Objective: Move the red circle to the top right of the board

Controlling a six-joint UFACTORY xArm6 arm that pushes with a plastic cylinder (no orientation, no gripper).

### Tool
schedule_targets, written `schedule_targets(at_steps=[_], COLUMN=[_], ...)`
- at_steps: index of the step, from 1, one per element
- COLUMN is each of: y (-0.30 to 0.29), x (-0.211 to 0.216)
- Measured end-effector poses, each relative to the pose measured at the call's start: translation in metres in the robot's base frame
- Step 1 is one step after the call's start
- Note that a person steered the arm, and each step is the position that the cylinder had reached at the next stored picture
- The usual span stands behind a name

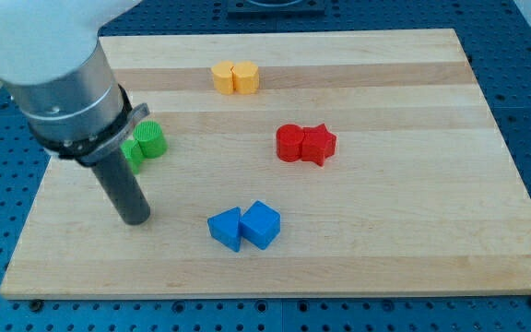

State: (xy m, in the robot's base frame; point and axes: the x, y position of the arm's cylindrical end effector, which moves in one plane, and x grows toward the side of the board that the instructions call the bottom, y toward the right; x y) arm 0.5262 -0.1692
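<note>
The red circle (289, 143) lies near the middle of the wooden board (413, 231), touching a red star (319, 144) on its right side. My tip (135, 219) rests on the board at the view's lower left, far to the left of the red circle and left of the blue blocks. The arm's grey body rises from it toward the view's top left.
Two yellow blocks (235, 77) sit together near the view's top centre. A green circle (151, 139) and another green block (133, 152), partly hidden by the arm, lie at the left. A blue triangle (226, 229) and a blue cube (261, 224) touch at bottom centre.
</note>
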Motion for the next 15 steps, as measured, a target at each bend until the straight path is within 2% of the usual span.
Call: schedule_targets(at_steps=[2, 5, 7, 8, 10, 12, 13, 14, 15], y=[0.017, 0.162, 0.253, 0.267, 0.217, 0.279, 0.277, 0.243, 0.246], x=[-0.064, -0.085, -0.122, -0.146, -0.152, -0.199, -0.204, -0.184, -0.158])
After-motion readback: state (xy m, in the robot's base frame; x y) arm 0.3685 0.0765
